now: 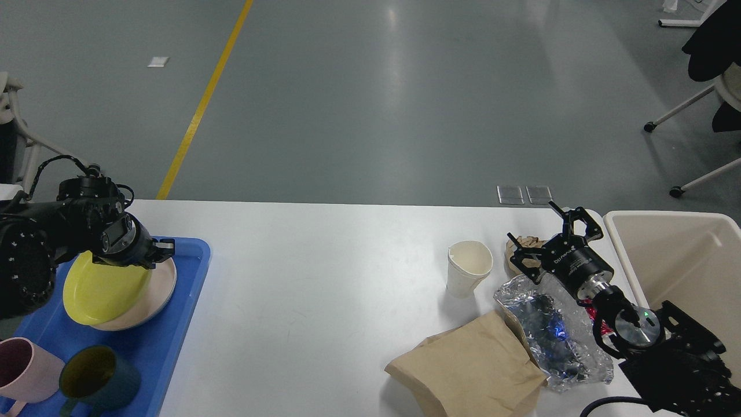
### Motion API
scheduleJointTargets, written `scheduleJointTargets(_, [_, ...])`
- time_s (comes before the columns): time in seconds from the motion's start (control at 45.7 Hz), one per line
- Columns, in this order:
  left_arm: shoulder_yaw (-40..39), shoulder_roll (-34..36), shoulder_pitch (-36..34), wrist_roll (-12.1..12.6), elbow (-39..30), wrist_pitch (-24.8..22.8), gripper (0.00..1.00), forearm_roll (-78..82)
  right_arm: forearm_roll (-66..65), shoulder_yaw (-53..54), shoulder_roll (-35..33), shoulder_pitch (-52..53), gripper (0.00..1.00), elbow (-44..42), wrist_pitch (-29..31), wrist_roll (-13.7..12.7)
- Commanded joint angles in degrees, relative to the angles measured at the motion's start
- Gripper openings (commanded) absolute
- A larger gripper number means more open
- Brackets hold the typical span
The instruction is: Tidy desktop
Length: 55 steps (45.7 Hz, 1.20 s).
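Table (324,278): white, spanning the view, blue tray (173,324) at its left end.
Left gripper (151,253): fingers pinching yellow plate (101,289) over pink plate (162,289).
Right gripper (550,231): fingers spread, empty; lettering on its body unreadable.

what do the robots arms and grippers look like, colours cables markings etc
Both arms are black. The right gripper has open-frame black fingers on a black cylinder with white lettering, then a silver collar; a green light glows at the wrist. The left gripper has silver fingertips, and a black cable loops above its wrist.
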Motion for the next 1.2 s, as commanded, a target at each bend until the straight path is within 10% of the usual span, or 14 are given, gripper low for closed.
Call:
scheduleJointTargets(0.0, [-0.08,-0.66,-0.06,-0.01,0.00,-0.09,0.00,-0.18,0.00,0.00,0.00,0.00,1.00,0.00,0.00,0.00])
scheduleJointTargets(0.328, [0.01,-0.66,0.03,-0.10,-0.09,-0.26,0.01,-0.18,0.00,0.00,0.00,0.00,1.00,0.00,0.00,0.00])
scheduleJointTargets(0.81, [0.19,-0.57,-0.67,-0.10,-0.18,3.08,0.60,-0.18,0.00,0.00,0.00,0.00,1.00,0.00,0.00,0.00])
scheduleJointTargets(0.919, [0.10,-0.22,-2.69,-0.36,-1.23,0.45,0.96,-0.18,0.00,0.00,0.00,0.00,1.00,0.00,0.00,0.00])
scheduleJointTargets(1.182, [-3.40,-3.28,-12.62,-0.71,-6.06,-18.45,0.97,-0.18,0.00,0.00,0.00,0.00,1.00,0.00,0.00,0.00])
